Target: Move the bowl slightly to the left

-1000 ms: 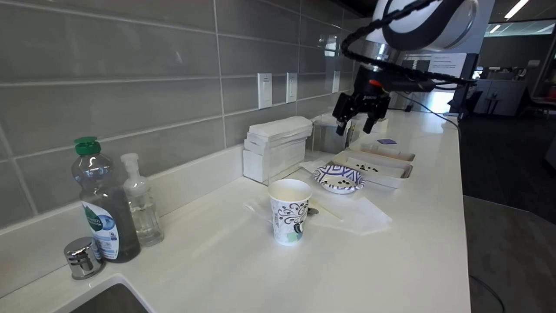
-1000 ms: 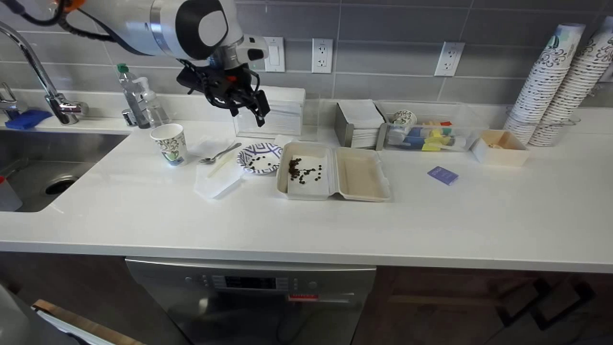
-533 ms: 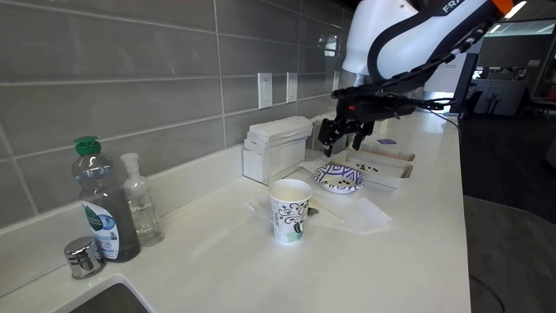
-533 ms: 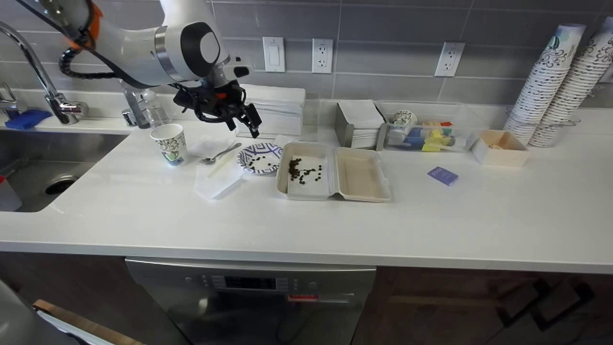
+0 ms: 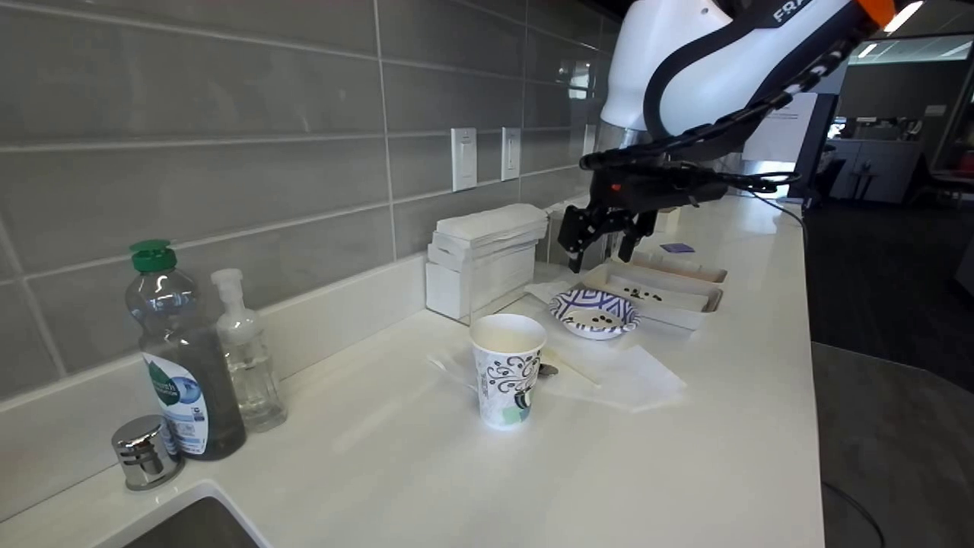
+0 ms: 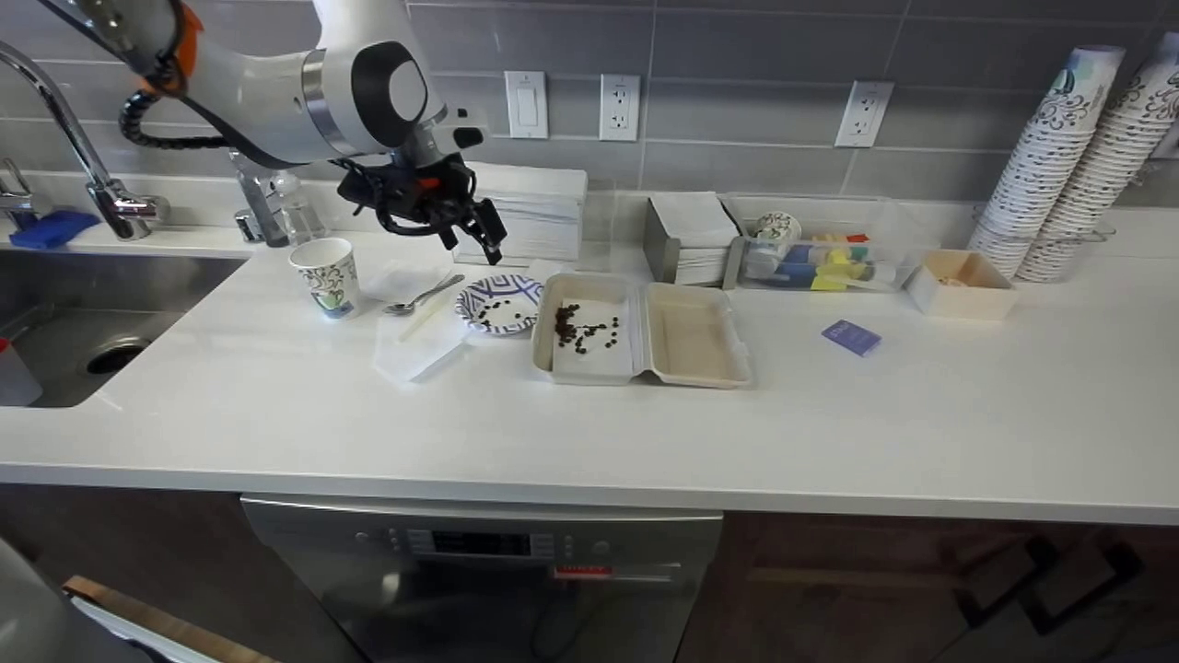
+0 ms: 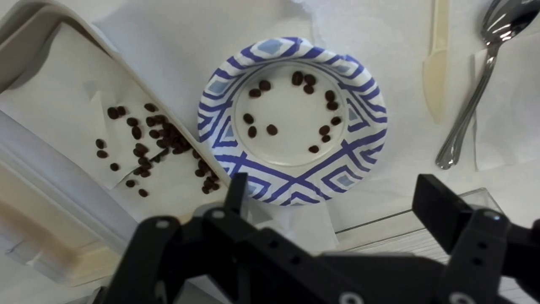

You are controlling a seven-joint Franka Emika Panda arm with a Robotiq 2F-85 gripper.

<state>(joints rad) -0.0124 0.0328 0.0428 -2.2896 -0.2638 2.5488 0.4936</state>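
Note:
The bowl [image 6: 500, 304] is white with a blue-purple patterned rim and several dark beans inside. It sits upright on the counter in both exterior views [image 5: 595, 313]. In the wrist view the bowl [image 7: 291, 114] fills the upper middle. My gripper [image 6: 472, 250] hangs above the counter, over the wall side of the bowl, and is apart from it. In an exterior view the gripper [image 5: 600, 257] shows above the bowl's far edge. In the wrist view the gripper [image 7: 331, 183] has its fingers wide apart with nothing between them, and one finger [image 7: 236, 192] overlaps the bowl's lower rim.
An open takeout box [image 6: 589, 368] with beans touches or nearly touches the bowl. A spoon [image 6: 426, 296], a pale plastic knife [image 7: 436, 80] and napkins lie on its sink side. A paper cup [image 6: 329, 276] stands further that way. A napkin holder [image 5: 491, 262] stands against the wall.
Over the last second my gripper has come down closer to the bowl and shifted toward the sink side. In the last half second it has hardly moved. The bowl has stayed put.

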